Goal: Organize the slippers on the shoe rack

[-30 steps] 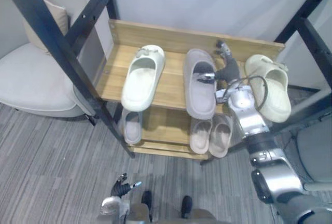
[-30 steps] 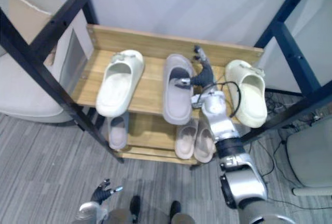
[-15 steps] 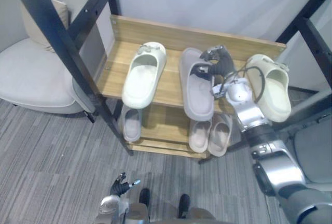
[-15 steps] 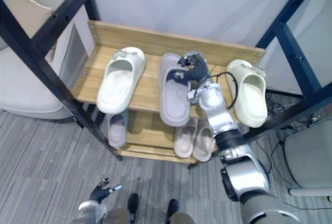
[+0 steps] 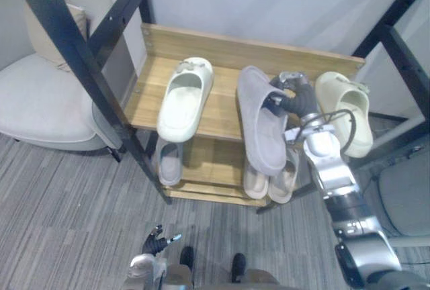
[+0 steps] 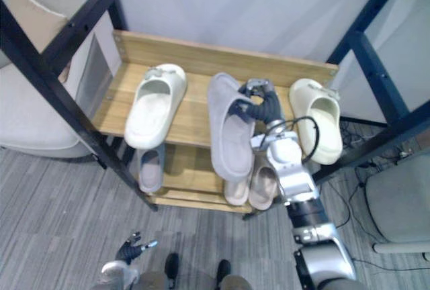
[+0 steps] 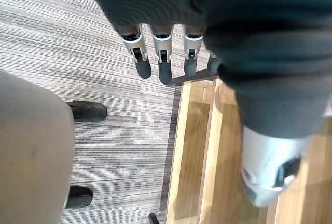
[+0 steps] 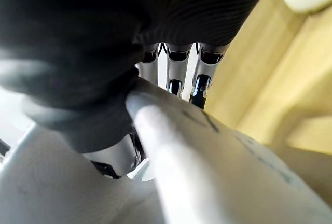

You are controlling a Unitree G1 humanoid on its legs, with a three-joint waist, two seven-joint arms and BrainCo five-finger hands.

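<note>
From the left eye view, a wooden shoe rack (image 5: pixel 228 48) stands against a pale wall. On its top shelf, a cream slipper (image 5: pixel 185 99) lies at nine o'clock and its match (image 5: pixel 346 112) at three o'clock, well apart. Between them the right hand (image 5: pixel 297 97) holds a grey slipper (image 5: pixel 259 129), tipped on edge with its heel hanging past the front lip toward six o'clock. The left hand (image 5: pixel 156 242) hangs low at seven o'clock. The right eye view gives a clearer look at the lower shelf, with a lone grey slipper (image 6: pixel 149 169) at eight o'clock and a beige pair (image 6: pixel 263 186) partly behind the held one. The left wrist view shows that hand's fingers (image 7: pixel 163 63) straight, slightly apart and holding nothing, above striped carpet. The right wrist view adds the grip, which the head views leave hard to read: fingers (image 8: pixel 199 86) and thumb clamped on the grey slipper's strap. The sorting looks about midway. The grey one probably belongs beside its mate below, and the cream pair has yet to be brought together.
</note>
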